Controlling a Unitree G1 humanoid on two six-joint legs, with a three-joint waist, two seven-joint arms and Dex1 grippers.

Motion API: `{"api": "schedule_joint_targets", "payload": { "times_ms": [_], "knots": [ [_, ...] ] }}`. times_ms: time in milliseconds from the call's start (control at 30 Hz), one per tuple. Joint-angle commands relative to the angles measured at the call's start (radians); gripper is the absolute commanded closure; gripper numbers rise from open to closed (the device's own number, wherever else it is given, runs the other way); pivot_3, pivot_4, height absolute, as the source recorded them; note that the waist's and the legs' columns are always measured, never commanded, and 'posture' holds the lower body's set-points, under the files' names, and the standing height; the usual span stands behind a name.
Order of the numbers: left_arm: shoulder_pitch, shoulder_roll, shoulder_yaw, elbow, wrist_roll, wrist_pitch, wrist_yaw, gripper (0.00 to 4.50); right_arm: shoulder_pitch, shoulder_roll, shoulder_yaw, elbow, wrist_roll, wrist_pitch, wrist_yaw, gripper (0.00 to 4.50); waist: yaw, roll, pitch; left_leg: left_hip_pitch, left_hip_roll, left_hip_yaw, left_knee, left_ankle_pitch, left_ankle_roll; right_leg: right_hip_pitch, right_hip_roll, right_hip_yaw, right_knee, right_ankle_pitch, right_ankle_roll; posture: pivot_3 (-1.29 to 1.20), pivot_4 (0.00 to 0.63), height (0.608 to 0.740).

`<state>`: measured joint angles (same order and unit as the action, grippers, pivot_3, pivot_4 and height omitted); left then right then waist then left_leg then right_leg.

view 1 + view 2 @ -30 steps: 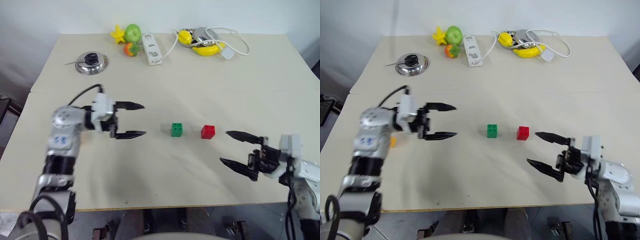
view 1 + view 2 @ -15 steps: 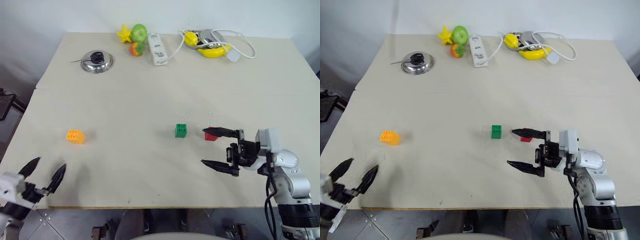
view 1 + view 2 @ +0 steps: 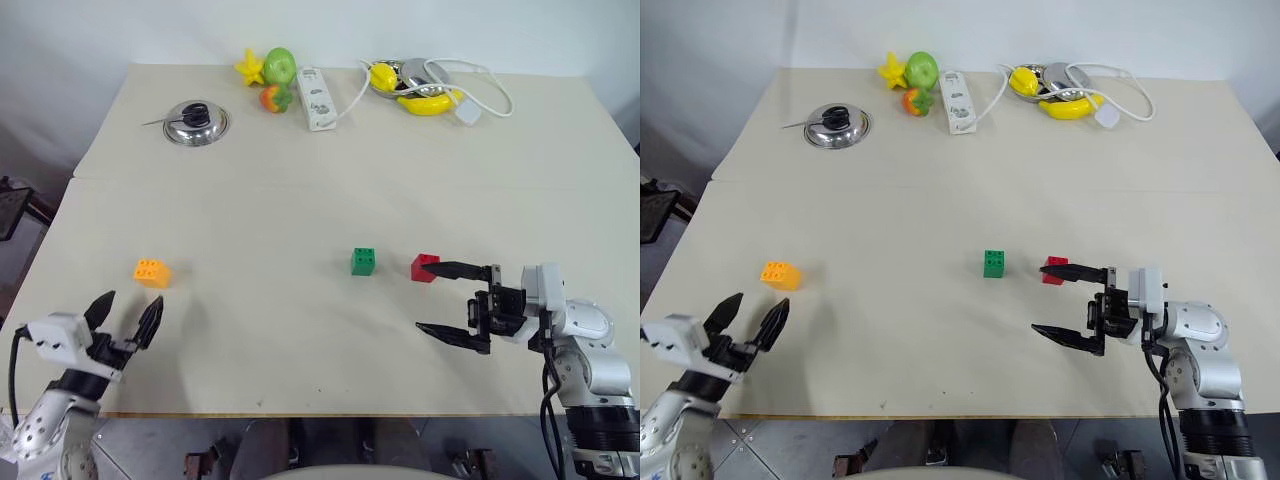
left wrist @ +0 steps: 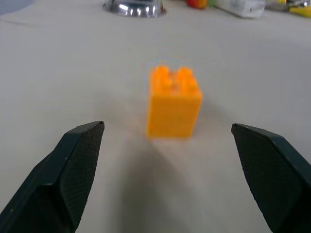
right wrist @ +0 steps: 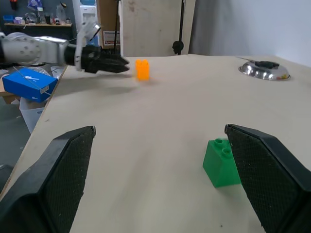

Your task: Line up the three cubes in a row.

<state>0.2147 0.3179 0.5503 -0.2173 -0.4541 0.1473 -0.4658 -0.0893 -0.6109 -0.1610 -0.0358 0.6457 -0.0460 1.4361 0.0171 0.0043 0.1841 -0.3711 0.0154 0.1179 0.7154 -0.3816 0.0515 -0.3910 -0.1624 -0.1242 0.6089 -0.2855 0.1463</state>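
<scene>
At the table's near left edge the left gripper [image 3: 127,320], jaws spread and empty, points straight at the orange-yellow cube [image 3: 151,272] just beyond it, far left of the green cube [image 3: 363,261] and red cube [image 3: 424,267] beside the equally spread right gripper [image 3: 451,301].

Left gripper [image 3: 125,315] jaws spread, orange-yellow cube [image 3: 151,272] just ahead, bare table [image 3: 260,330] between. Right gripper [image 3: 444,300] jaws spread; red cube [image 3: 424,267] beside upper finger, green cube [image 3: 363,261] beyond. Wide bare gap between orange-yellow and green cubes.
</scene>
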Motion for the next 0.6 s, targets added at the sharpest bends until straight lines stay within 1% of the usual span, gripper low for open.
{"api": "schedule_joint_targets", "payload": {
  "times_ms": [33,67,167,333,367,400,433,500,567,600],
  "knots": [
    [-0.027,0.025,-0.021,-0.005,0.027,0.032,0.052,0.04,0.021,-0.013,-0.019,-0.050,0.019,0.005,0.002,0.00,0.000,0.000,0.000,0.000,0.000,0.000,0.000,0.000,0.000,0.000,0.000,0.000,0.000,0.000,0.000,0.00,0.150,0.740],
    [-0.044,0.028,-0.031,0.007,0.036,0.034,0.062,0.04,0.029,-0.011,-0.021,-0.061,0.021,0.007,-0.005,0.00,0.000,0.000,0.000,0.000,0.000,0.000,0.000,0.000,0.000,0.000,0.000,0.000,0.000,0.000,0.000,0.00,0.150,0.740],
    [-0.064,0.040,-0.049,0.028,0.054,0.041,0.075,0.61,0.051,-0.007,-0.024,-0.091,0.023,0.015,-0.028,0.00,-0.004,0.000,0.000,0.000,0.000,0.001,0.000,0.000,0.000,0.000,0.001,0.000,0.000,0.000,0.000,0.00,0.150,0.740],
    [-0.072,0.080,-0.084,0.043,0.064,0.030,0.034,2.14,0.077,-0.009,-0.031,-0.111,0.021,0.025,-0.051,0.00,-0.011,0.000,0.000,0.000,0.000,0.001,0.000,0.000,0.000,0.000,0.001,0.000,0.000,0.000,0.000,0.00,0.150,0.740],
    [-0.077,0.089,-0.087,0.048,0.064,0.028,0.028,2.51,0.081,-0.010,-0.034,-0.114,0.021,0.027,-0.055,0.00,-0.011,0.000,0.000,0.000,0.000,0.001,0.000,0.000,0.000,0.000,0.001,0.000,0.000,0.000,0.000,0.00,0.150,0.740],
    [-0.090,0.105,-0.091,0.052,0.053,0.018,-0.001,2.82,0.089,-0.014,-0.044,-0.116,0.024,0.031,-0.063,0.00,-0.011,0.000,0.000,0.000,0.000,0.001,0.000,0.000,0.000,0.000,0.001,0.000,0.000,0.000,0.000,0.00,0.150,0.740],
    [-0.108,0.124,-0.094,0.053,0.034,0.011,-0.038,3.02,0.097,-0.018,-0.055,-0.117,0.026,0.031,-0.070,0.00,-0.009,0.000,0.000,0.000,0.000,0.001,0.000,0.000,0.000,0.000,0.001,0.000,0.000,0.000,0.000,0.00,0.150,0.740],
    [-0.175,0.203,-0.134,0.046,-0.021,-0.008,-0.207,3.00,0.125,-0.037,-0.095,-0.108,0.027,0.032,-0.078,0.00,-0.002,0.000,0.000,0.000,0.000,0.001,0.000,0.000,0.000,0.000,0.001,0.000,0.000,0.000,0.000,0.00,0.150,0.740],
    [-0.263,0.296,-0.227,0.055,-0.047,-0.008,-0.412,3.00,0.159,-0.052,-0.135,-0.095,0.028,0.031,-0.086,0.00,0.008,0.000,0.000,-0.001,0.000,0.000,0.001,0.000,0.000,-0.001,0.001,-0.001,0.000,0.000,0.000,0.00,0.150,0.740],
    [-0.301,0.328,-0.265,0.072,-0.051,-0.003,-0.481,3.00,0.169,-0.056,-0.147,-0.092,0.028,0.034,-0.092,0.00,0.010,0.000,0.000,-0.001,-0.001,0.000,0.001,0.000,0.000,0.000,0.000,-0.001,0.000,0.000,0.000,0.00,0.150,0.740]
  ]
}}
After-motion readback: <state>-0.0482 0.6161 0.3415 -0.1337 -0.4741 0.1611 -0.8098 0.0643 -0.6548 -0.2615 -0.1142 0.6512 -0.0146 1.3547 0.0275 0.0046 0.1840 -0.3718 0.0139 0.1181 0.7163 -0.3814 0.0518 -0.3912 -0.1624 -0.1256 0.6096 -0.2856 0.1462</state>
